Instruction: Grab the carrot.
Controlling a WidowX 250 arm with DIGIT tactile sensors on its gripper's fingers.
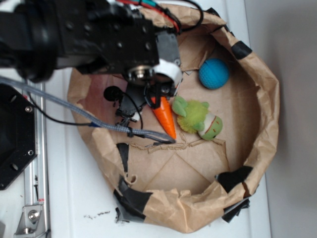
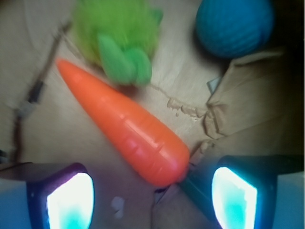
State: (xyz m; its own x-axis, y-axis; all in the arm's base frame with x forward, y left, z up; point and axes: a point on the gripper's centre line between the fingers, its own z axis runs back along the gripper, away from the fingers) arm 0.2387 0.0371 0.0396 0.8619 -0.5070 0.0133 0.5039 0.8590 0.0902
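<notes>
A: What is the biggest thing here?

B: The white table [image 1: 74, 198], and on it a brown paper basin [image 1: 257, 124] with crumpled walls patched with black tape. The black robot arm [image 1: 74, 34] reaches in over its rim from the upper left.

A: And inside the basin?

B: The carrot [image 1: 165, 118] lies flat on the paper floor. In the wrist view the carrot [image 2: 126, 126] runs diagonally, its thick end between the two fingers and nearer the right-hand one, its point aimed away from them and to the left. Its stem top is not clear in either view.

A: How do the fingers stand?

B: The fingers [image 2: 152, 198] are spread wide, with nothing between their pads. One finger [image 2: 69, 200] sits to the left of the carrot's thick end, apart from it; the other sits to the right, close to that end. Whether it touches I cannot tell.

A: What else is near?

B: A fuzzy yellow-green plush toy [image 2: 119, 40] lies just beyond the carrot, farther from the fingers, close against the carrot's side. A blue ball [image 2: 233, 24] rests farther off again, ahead of the right finger, well apart from the carrot. A grey braided cable [image 1: 74, 111] crosses the basin's left rim.
</notes>
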